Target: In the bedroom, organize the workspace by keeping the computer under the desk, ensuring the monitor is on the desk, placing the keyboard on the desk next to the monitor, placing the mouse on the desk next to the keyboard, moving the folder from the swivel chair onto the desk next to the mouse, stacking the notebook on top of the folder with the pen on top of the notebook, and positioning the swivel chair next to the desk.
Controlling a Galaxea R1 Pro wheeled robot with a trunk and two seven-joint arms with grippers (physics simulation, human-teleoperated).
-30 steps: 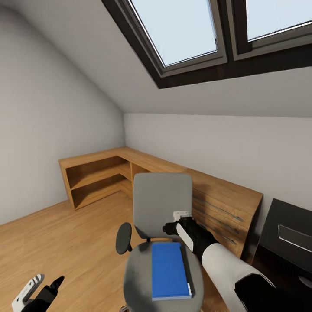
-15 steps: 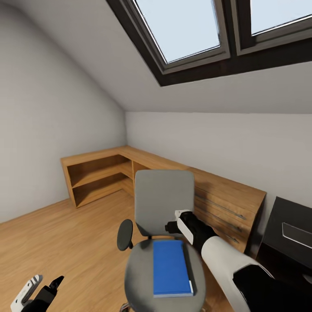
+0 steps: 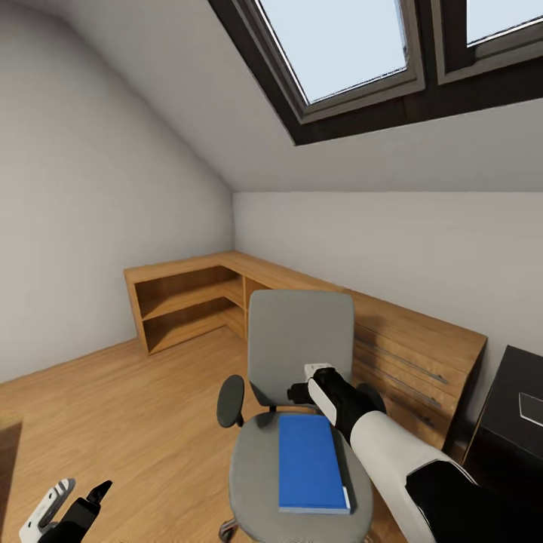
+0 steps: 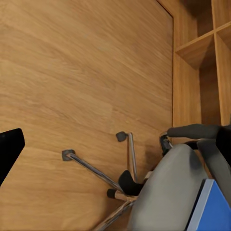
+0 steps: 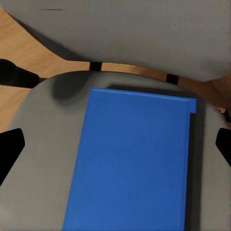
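Blue folder (image 3: 312, 463) flat on swivel chair (image 3: 300, 354); right tool (image 3: 303, 388) released above, 12 o'clock edge. Next: descend, grip.

The head camera has swung left, sliding the swivel chair (image 3: 300, 354) and folder (image 3: 311, 464) rightward in view.

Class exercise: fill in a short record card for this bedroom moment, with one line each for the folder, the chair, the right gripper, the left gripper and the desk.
folder: blue folder lying flat on the seat
chair: grey swivel chair, upright on the wood floor, in front of the wooden dresser
right gripper: right gripper open, above the seat's rear, holding nothing
left gripper: left gripper low over the floor, holding nothing
desk: black desk corner, right of the chair
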